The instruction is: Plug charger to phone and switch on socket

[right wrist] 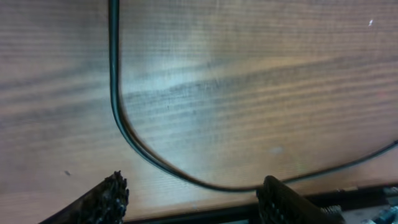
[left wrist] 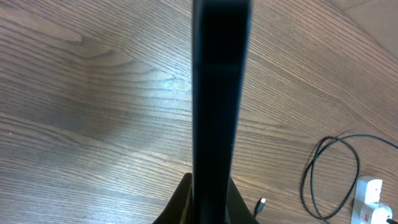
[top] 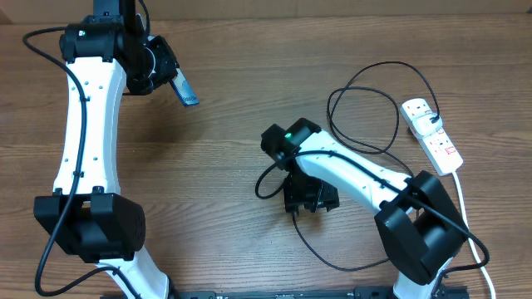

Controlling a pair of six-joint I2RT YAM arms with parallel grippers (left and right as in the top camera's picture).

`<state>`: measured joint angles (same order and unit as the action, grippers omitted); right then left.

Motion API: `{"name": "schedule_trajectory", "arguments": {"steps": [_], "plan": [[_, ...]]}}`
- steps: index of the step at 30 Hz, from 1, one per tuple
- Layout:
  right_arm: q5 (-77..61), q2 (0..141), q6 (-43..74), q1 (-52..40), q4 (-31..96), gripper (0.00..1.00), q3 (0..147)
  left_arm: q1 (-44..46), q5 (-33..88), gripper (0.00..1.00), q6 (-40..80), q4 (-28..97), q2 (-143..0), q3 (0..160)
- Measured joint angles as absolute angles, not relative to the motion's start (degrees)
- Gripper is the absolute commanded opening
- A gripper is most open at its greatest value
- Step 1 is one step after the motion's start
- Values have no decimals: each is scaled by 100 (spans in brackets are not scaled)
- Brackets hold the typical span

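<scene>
My left gripper (top: 158, 71) is shut on the phone (top: 184, 91) and holds it up at the far left of the table. In the left wrist view the phone (left wrist: 221, 93) shows edge-on as a dark bar between the fingers (left wrist: 211, 208). The charger's thin black cable (top: 330, 108) loops across the middle and right of the table. Its small plug tip (left wrist: 261, 204) lies loose on the wood. My right gripper (top: 309, 202) is low over the cable. In the right wrist view its fingers (right wrist: 193, 190) are open, with the cable (right wrist: 118, 112) curving between them. The white socket (top: 432, 137) lies at the far right.
The socket's thick white cord (top: 462, 195) runs down the right side past the right arm's base. A white plug (top: 428, 123) sits in the socket. The socket also shows in the left wrist view (left wrist: 371, 199), next to a cable loop (left wrist: 336, 174).
</scene>
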<state>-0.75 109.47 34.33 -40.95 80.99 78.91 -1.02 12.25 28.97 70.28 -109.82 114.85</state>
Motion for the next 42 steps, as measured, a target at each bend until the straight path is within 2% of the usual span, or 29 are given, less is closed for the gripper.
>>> {"name": "schedule_trajectory", "arguments": {"steps": [2, 4, 5, 10, 14, 21, 27, 31, 35, 42], "plan": [[-128, 10947, 3430, -3935, 7948, 77, 7929, -102, 1227, 4, 2897, 7028, -10984, 11485], [-224, 10947, 3365, -3763, 7732, 87, 8040, -102, 1238, 4, 2897, 7028, -10982, 11485], [-307, 10947, 3308, -3682, 7555, 88, 8106, -102, 1243, 4, 2897, 7026, -10984, 11485], [-788, 10947, 2982, -3339, 6346, 87, 8307, -102, 1243, 4, 2897, 7028, -10982, 11485], [-836, 11045, 3035, -3153, 5994, 83, 8331, -102, 1243, 4, 2897, 7028, -10982, 11485], [-694, 11736, 3131, -2976, 5699, 66, 8331, -102, 1243, 4, 2897, 7028, -10982, 11485], [-351, 11931, 3247, -2978, 5688, 43, 8333, -102, 1243, 4, 2897, 7028, -10982, 11485], [-167, 11933, 3262, -2978, 5680, 39, 8333, -102, 1243, 4, 2897, 7026, -10984, 11485], [-12, 11933, 3229, -2978, 5690, 26, 8333, -102, 1243, 4, 2897, 7028, -10982, 11485], [290, 11933, 3256, -3201, 5690, 22, 8333, -102, 1243, 4, 2897, 7028, -10982, 11485]]}}
